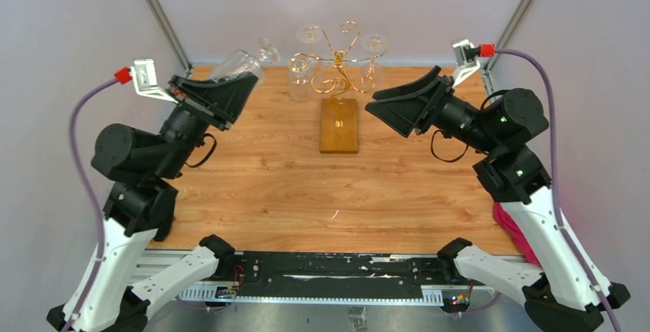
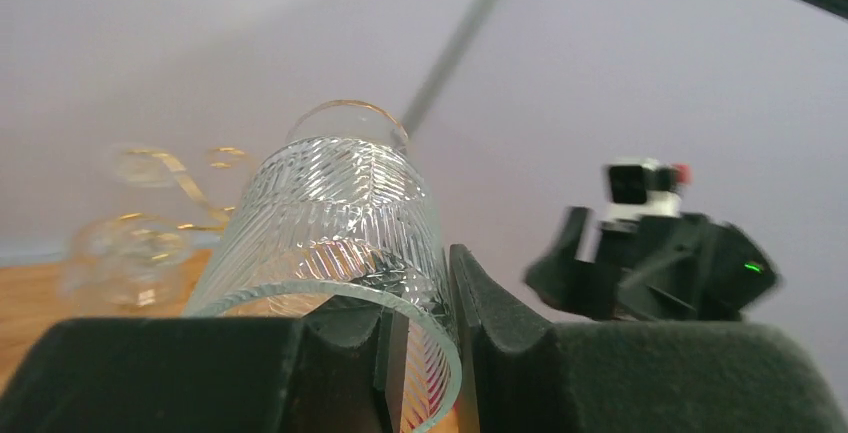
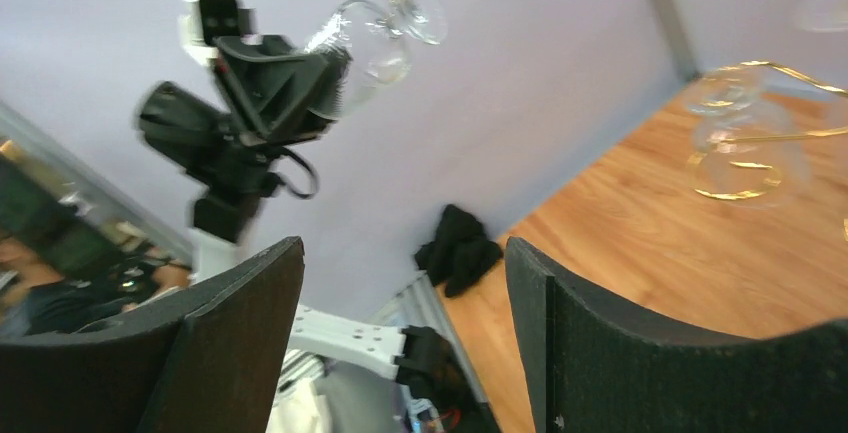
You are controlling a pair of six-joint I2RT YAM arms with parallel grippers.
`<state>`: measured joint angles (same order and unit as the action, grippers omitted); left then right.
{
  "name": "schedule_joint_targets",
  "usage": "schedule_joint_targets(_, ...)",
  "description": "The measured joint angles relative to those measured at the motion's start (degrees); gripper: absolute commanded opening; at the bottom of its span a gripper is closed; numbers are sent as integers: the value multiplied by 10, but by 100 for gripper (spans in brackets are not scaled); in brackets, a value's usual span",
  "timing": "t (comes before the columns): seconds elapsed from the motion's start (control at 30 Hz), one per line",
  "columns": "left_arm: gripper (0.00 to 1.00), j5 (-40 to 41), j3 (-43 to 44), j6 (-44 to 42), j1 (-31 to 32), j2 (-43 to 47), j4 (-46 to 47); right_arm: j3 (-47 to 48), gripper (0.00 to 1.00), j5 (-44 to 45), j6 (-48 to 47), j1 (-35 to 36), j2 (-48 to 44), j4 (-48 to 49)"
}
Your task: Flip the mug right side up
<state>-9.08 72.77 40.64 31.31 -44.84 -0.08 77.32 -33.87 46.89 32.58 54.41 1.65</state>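
Observation:
The mug is a clear ribbed glass (image 1: pixel 238 64) with a short stem and foot, held in the air above the table's back left corner. My left gripper (image 1: pixel 244 84) is shut on its wall at the rim, one finger inside and one outside. The glass tilts, its open mouth at the gripper and its foot up and away. In the left wrist view the glass (image 2: pixel 330 213) fills the left centre, pinched at my left gripper (image 2: pixel 425 288). My right gripper (image 1: pixel 383 107) is open and empty, raised at the back right; its wrist view (image 3: pixel 405 253) shows the glass (image 3: pixel 375 38) far off.
A gold wire rack on a wooden base (image 1: pixel 339 125) stands at the back centre, with several clear glasses (image 1: pixel 300 79) hanging on it. A pink cloth (image 1: pixel 510 228) lies off the table's right edge. A black cloth (image 3: pixel 460 243) lies by the table's left edge.

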Motion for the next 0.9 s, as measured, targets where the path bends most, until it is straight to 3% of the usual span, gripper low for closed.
schedule_joint_targets(0.27, 0, 277, 221, -116, 0, -91, -368, 75, 78, 154, -137, -1, -19, -232)
schedule_joint_targets(0.43, 0, 353, 301, -140, -1, -193, -494, 108, 79, 255, -198, -1, -11, -338)
schedule_joint_targets(0.53, 0, 355, 315, -145, -24, -256, -539, 130, 81, 313, -229, -1, -5, -384)
schedule_joint_targets(0.63, 0, 326, 301, -143, -88, -303, -572, 142, 82, 367, -257, -1, -4, -417)
schedule_joint_targets(0.9, 0, 259, 263, -142, -220, -376, -592, 143, 84, 423, -290, -1, 7, -446)
